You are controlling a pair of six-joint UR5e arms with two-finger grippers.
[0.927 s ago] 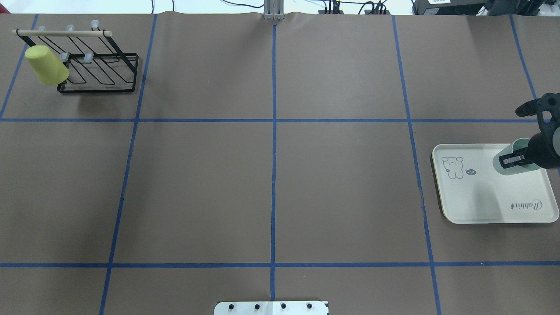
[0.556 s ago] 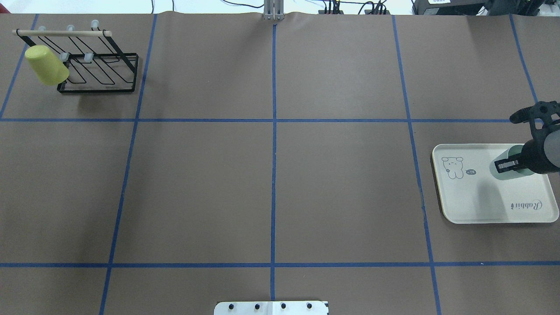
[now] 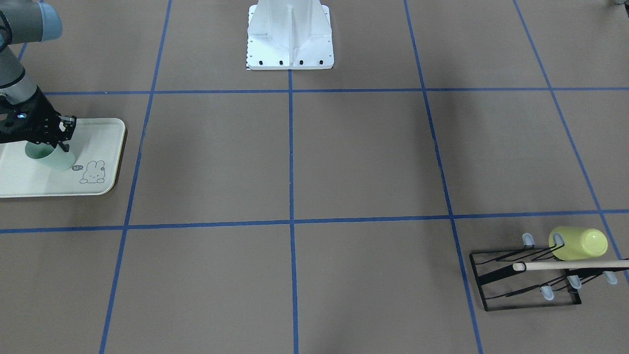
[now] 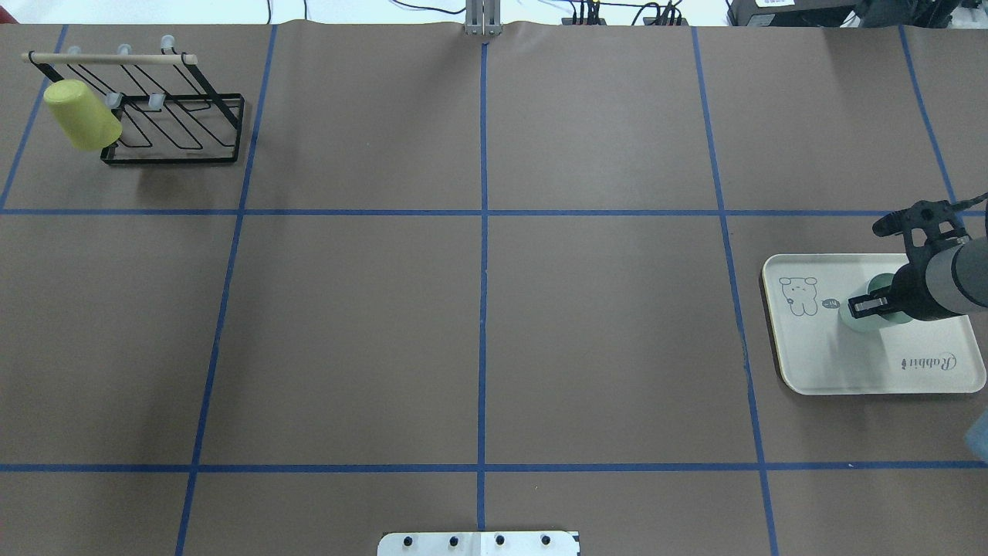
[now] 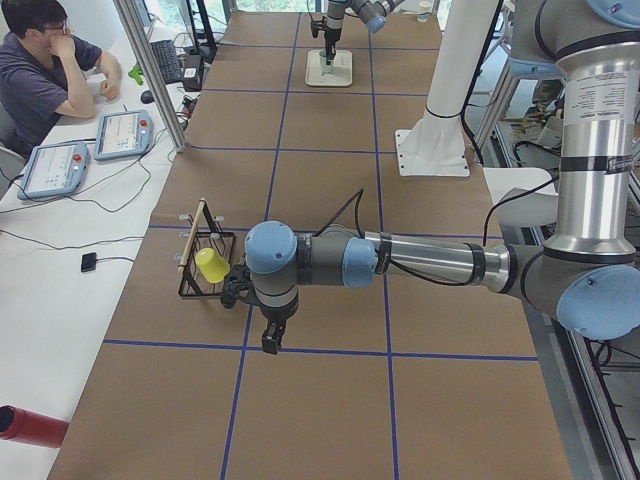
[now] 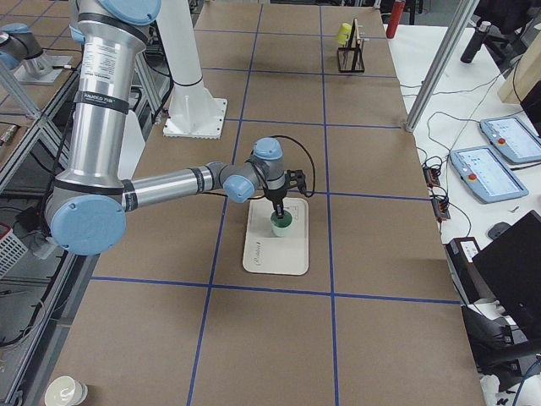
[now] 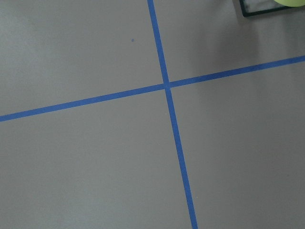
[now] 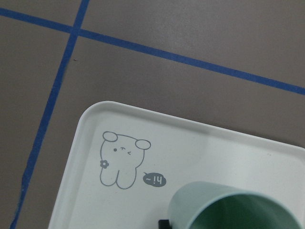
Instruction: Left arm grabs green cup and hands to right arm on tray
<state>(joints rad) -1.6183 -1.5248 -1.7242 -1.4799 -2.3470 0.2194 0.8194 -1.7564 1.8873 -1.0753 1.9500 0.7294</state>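
The pale mint-green cup (image 4: 858, 318) is mouth-up at the cream tray (image 4: 911, 371), near the bunny drawing. My right gripper (image 4: 868, 303) is shut on the cup's rim, one finger inside and one outside. This also shows in the front view, with the cup (image 3: 50, 157) and the tray (image 3: 29, 183), and in the right side view, with the cup (image 6: 281, 225). The right wrist view shows the cup's mouth (image 8: 228, 210) low over the tray (image 8: 190, 143). I cannot tell whether the cup touches the tray. My left gripper (image 5: 270, 342) hangs near the rack, far from the cup. I cannot tell whether it is open.
A yellow-lime cup (image 4: 81, 116) hangs on the black wire rack (image 4: 171, 160) at the far left of the table. The robot's white base (image 3: 290, 39) stands at the near middle edge. A seated operator (image 5: 45, 70) is beside the table.
My right gripper has lowered the green cup toward the tray. The yellow-lime cup and rack have not moved.
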